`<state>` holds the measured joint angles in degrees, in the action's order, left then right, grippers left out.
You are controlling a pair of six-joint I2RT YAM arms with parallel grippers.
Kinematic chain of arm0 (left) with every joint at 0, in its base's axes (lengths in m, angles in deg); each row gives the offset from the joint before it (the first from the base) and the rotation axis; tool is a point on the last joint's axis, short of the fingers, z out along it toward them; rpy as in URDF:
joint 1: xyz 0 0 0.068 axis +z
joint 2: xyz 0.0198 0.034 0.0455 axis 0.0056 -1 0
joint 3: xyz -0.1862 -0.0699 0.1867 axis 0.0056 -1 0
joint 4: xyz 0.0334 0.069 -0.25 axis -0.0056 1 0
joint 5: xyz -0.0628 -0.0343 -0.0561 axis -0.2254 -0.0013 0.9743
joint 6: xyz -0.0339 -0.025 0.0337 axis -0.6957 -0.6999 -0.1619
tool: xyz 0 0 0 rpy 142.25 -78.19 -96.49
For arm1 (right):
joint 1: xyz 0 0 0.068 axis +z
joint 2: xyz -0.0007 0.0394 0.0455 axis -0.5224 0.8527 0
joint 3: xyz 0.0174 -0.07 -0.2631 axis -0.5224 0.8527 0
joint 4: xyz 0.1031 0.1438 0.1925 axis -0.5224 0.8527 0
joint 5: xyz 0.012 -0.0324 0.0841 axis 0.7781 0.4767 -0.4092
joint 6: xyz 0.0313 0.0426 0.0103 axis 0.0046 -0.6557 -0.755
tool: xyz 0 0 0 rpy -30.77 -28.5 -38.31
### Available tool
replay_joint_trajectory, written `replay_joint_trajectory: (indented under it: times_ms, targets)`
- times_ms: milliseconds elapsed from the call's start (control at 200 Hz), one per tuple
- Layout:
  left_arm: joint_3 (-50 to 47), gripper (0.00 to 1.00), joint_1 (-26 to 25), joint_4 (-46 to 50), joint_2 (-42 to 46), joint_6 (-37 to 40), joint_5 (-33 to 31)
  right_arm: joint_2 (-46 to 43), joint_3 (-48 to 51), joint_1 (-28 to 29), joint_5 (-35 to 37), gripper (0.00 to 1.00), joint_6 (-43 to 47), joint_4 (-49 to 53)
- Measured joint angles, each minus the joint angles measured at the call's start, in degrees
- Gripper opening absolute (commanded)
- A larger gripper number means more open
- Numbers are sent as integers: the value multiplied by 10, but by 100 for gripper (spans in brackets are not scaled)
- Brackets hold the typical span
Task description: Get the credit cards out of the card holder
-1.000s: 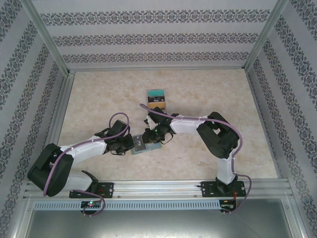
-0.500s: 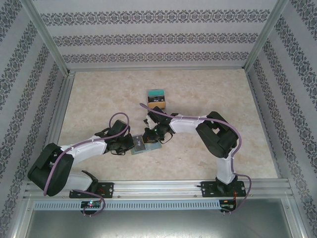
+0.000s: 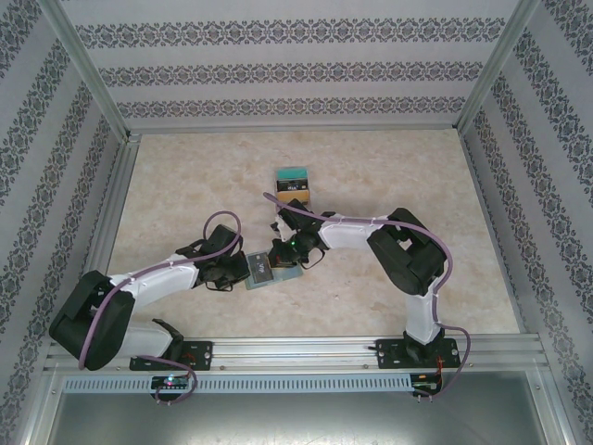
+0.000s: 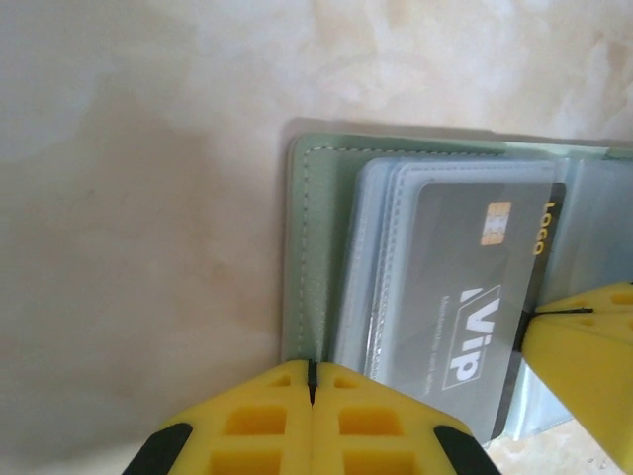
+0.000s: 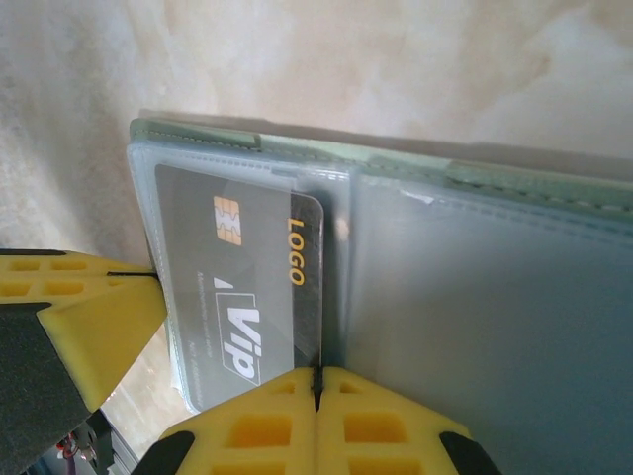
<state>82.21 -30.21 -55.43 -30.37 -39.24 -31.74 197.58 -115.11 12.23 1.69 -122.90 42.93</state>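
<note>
- The card holder (image 4: pixel 315 247) lies open and flat on the table, its grey-green cover face down and its clear pockets face up; from above it sits near the front of the table, between the two arms (image 3: pixel 263 272).
- A black credit card (image 5: pixel 247 287) lies in the top pocket on one half of the holder. It carries a gold chip, "LOGO" in orange and "Vip" in white.
- In the right wrist view the card's long edge runs close beside the fold, and the other half (image 5: pixel 495 297) shows only pale, clear pockets.
- The right gripper (image 5: pixel 318 388) has its yellow fingers pressed together, clamped on the black credit card's edge partway along the side beside the fold. The left wrist view shows the same pinch from the other side (image 4: pixel 539 315).
- The left gripper (image 4: pixel 312 388) also has its fingers pressed together, clamped on the outer edge of the card holder, where the stitched cover meets the stack of pockets. The right wrist view shows it at the pockets' outer edge (image 5: pixel 129 274).
- From above, the left gripper (image 3: pixel 243 269) and the right gripper (image 3: pixel 285 260) meet the holder from opposite sides.
- Further back on the table, well apart from the holder, lie loose credit cards (image 3: pixel 293 184): teal at the far side, then dark, with an orange-brown edge nearest.
- The table (image 3: pixel 417 185) is pale and marbled, enclosed by walls (image 3: pixel 278 74) papered in patterned stripes.
</note>
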Motion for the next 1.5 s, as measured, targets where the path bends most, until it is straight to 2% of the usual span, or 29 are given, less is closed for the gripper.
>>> replay_joint_trajectory:
  times_ms: [540,999,1134,1194,1499]
  targets:
    - [22,0,0,9,0,15,9,-21,12,-16,2,0,2,4]
    - [24,0,-1,-58,-46,17,48,-21,14,-16,0,0,2,4]
    - [24,0,-1,-59,-50,17,50,-20,14,-16,0,17,2,2]
    - [26,0,-1,-61,-54,17,52,-20,15,-16,-2,21,-1,0]
    - [27,0,-1,-64,-57,17,55,-16,15,-16,-11,25,-1,-7]
